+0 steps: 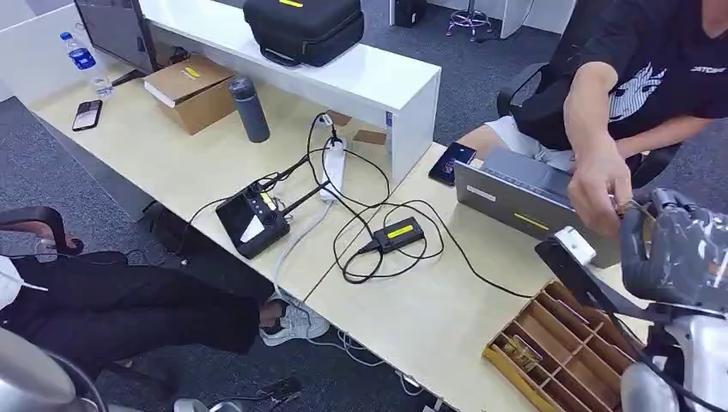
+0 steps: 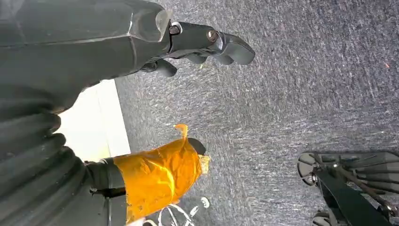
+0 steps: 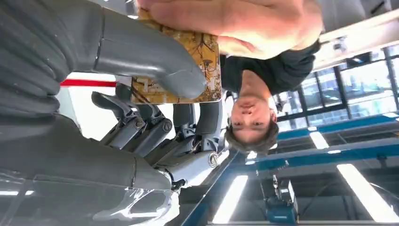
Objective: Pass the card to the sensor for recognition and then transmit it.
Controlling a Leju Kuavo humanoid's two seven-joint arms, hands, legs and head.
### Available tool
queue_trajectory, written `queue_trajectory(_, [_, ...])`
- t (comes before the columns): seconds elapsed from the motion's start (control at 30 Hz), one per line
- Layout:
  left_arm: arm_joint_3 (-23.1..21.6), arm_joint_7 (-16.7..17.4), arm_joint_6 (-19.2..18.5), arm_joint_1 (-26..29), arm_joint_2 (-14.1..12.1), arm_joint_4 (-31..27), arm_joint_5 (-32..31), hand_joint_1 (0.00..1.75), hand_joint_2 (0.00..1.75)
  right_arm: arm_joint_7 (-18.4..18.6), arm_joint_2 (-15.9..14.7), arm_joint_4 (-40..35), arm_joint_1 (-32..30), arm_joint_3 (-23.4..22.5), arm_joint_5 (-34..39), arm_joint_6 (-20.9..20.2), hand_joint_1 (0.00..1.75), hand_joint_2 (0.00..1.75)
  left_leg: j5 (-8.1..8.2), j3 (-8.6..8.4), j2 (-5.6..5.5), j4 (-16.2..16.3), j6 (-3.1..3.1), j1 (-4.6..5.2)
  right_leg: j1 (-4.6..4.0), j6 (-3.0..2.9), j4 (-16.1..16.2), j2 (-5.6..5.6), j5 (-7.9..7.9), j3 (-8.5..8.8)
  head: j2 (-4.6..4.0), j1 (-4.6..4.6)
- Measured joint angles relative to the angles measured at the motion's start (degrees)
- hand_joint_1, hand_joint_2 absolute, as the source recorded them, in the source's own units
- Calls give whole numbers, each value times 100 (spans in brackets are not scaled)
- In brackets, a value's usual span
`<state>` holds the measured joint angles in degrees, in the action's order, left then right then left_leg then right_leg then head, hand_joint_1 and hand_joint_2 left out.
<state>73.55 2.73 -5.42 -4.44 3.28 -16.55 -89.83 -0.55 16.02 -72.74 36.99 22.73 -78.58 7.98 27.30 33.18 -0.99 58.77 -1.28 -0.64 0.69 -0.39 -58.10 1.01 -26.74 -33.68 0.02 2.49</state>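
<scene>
Two phones (image 1: 87, 114) (image 1: 451, 163), one water bottle (image 1: 86, 64), one grey flask (image 1: 249, 109), one cardboard box (image 1: 191, 92) (all on the desks (image 1: 189, 163))

1. The robot's grey right hand (image 1: 678, 249) is raised at the right edge, above a wooden tray of narrow compartments (image 1: 567, 352).
2. A seated person in a black T-shirt reaches a hand (image 1: 598, 187) to the top of the robot's hand; a thin card edge (image 1: 637, 206) shows between them.
3. A grey open laptop stands on the pale wooden table (image 1: 429, 309), a black phone (image 1: 451, 163) just beside it.
4. A black adapter with a yellow label (image 1: 398, 233) lies among looped cables.
</scene>
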Motion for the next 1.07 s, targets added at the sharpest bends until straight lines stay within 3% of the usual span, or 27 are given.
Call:
queue_trajectory(0.2, [-22,0,2,1,-2,7,0,0,175,-19,105,193,68,-7,-7,-30,175,175,0,5,0,0,0,0,0,0,1,0,0,-4,0,0])
queue_trajectory(0.23, [-26,0,2,0,-2,9,0,0,175,-85,131,217,69,-7,72,-72,51,175,0,5,0,0,0,0,0,0,1,0,0,-4,0,0])
queue_trajectory(0.27, [-28,0,2,0,-2,9,0,0,175,-177,155,245,70,-11,221,-147,0,175,1,4,1,0,0,0,0,0,1,1,0,-5,0,0])
queue_trajectory(0.43, [-48,-9,-11,-10,-11,29,2,0,175,-728,263,514,67,-160,1772,-746,0,175,0,4,-1,0,0,0,0,0,1,1,0,-8,0,0])
queue_trajectory(0.63, [-50,20,-20,-4,-26,37,131,0,175,-1312,236,590,-238,-715,3201,-912,0,175,0,2,-3,2,0,0,0,0,2,-2,0,-5,0,0])
queue_trajectory(0.87, [15,98,55,59,31,37,518,0,175,-1978,55,-1259,-2087,-925,4787,-1194,0,175,25,7,-9,2,3,1,1,9,8,-6,-16,-6,0,2])
queue_trajectory(1.07, [107,122,114,71,101,37,680,0,175,-2352,-159,-2195,-3199,-979,5644,-1345,0,175,29,7,-8,2,8,1,1,12,10,-5,-19,-5,0,2])
